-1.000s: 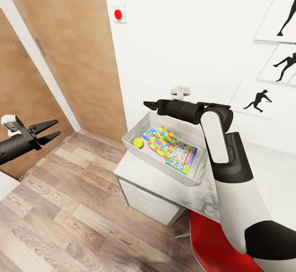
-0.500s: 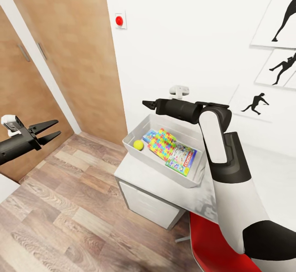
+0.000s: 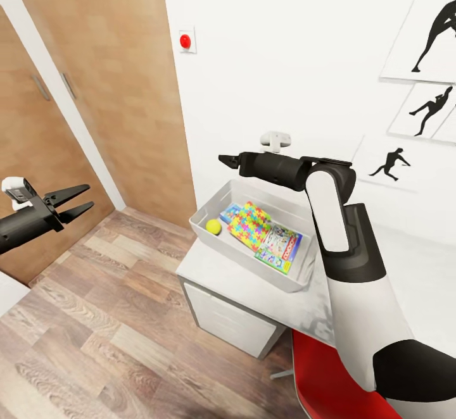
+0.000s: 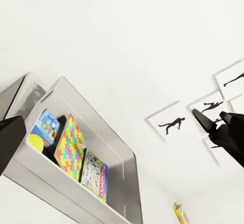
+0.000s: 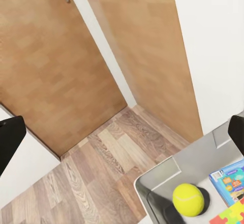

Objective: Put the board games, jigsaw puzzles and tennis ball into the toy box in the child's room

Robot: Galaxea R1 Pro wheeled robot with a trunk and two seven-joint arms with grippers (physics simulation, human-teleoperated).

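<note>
- The whole head view has shifted a little since a second ago, so the camera has moved; the arms and toys keep their places. I judge the robot is turning away for the remaining games.
- Left gripper [image 3: 75, 202]: spread, empty, over the floor.
- Right gripper [image 3: 228, 160]: above the bin's far rim; I cannot tell its state.
- Bin [image 3: 253, 269] on the table [image 3: 215, 264] holds the ball [image 3: 213, 226], a puzzle [image 3: 251, 225], and two games [image 3: 280, 249].
</note>
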